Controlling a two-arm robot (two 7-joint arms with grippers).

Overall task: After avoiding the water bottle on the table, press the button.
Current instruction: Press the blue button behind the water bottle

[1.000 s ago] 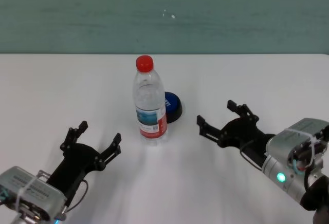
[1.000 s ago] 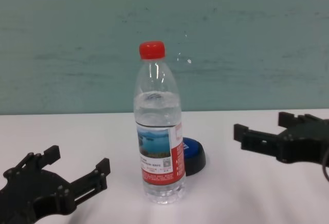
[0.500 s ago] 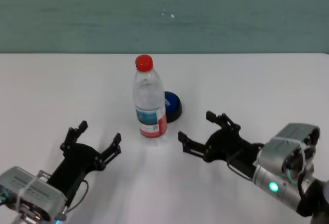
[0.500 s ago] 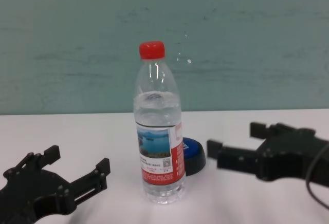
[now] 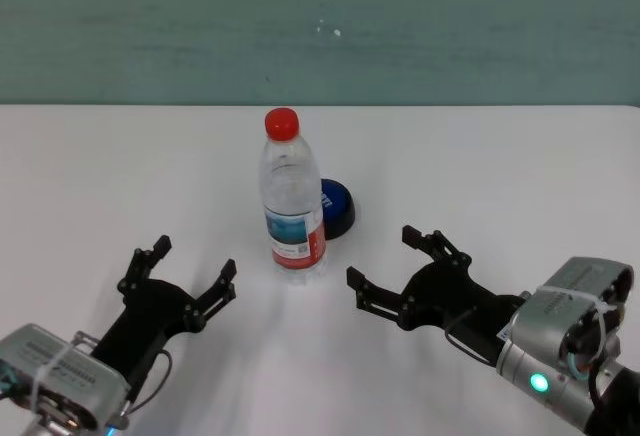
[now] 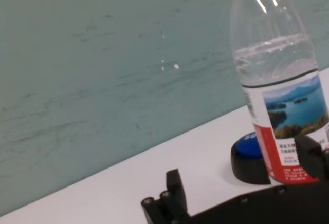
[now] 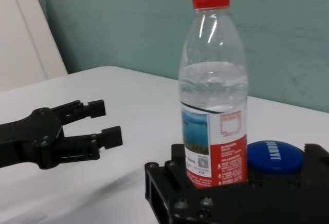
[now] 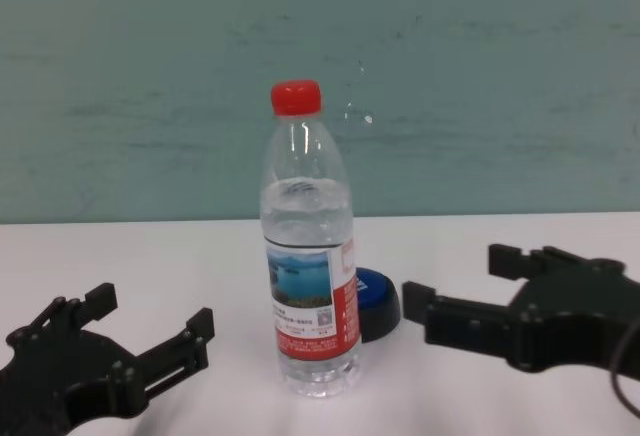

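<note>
Right pincer [image 5: 384, 260] and left pincer [image 5: 194, 268] gape wide.

The water bottle [image 8: 308, 286] is clear, glossy plastic with bright glints on its ribbed shoulder, a smooth red plastic cap and a shiny printed label wrapped round its middle, and the button [image 8: 375, 303] behind it has a smooth blue dome on a black, faintly shiny plastic base. The surface [image 5: 480, 166] is a plain matt white, smooth and without grain. The left pincer [image 5: 190, 271] and the right pincer [image 5: 385, 264] both look like matt black hard plastic, studded with small screws, on brushed silver metal wrist housings.
</note>
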